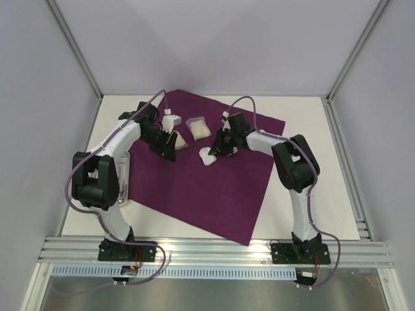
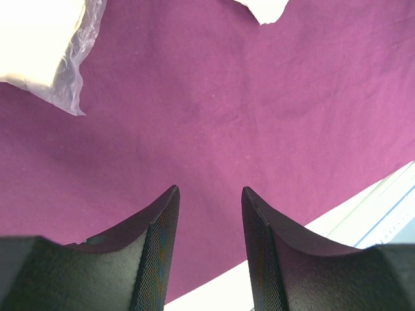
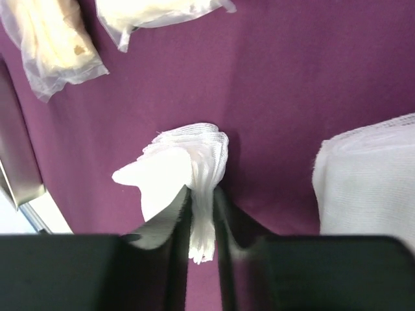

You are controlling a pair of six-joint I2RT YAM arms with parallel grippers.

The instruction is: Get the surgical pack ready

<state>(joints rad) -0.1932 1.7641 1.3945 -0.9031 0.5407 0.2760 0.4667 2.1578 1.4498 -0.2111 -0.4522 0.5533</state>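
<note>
Top external: drape [image 1: 214,188], apparently white table [image 1: 305,110]
</note>
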